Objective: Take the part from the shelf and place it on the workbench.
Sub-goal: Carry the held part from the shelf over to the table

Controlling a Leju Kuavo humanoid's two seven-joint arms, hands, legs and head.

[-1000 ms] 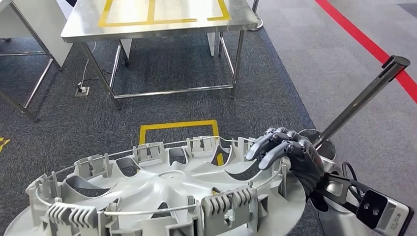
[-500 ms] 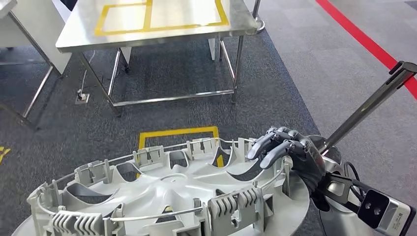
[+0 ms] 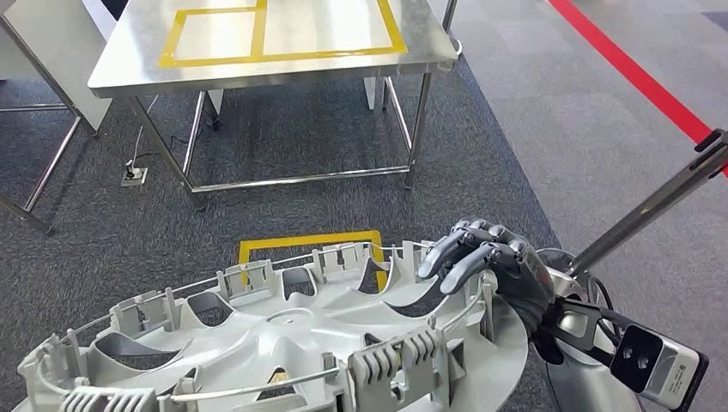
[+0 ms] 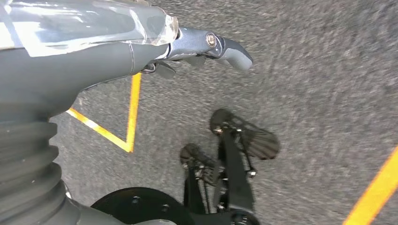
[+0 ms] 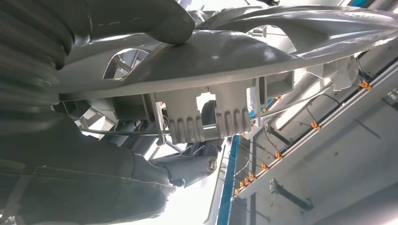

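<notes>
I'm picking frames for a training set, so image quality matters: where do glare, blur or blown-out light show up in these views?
Head view: sharp, with soft glare on the stainless steel workbench; the right hand on the large grey plastic wheel cover is crisp. Left wrist view: the grey carpet is smeared by motion blur, and the left hand carries sheen. Right wrist view: backlit, with white patches behind the cover.

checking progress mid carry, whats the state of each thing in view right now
part: off the shelf, carried rim-up, not yet on the workbench
right hand: grips the part's rim
left hand: fingers curled, holding nothing seen
workbench: ahead, top bare inside yellow tape
</notes>
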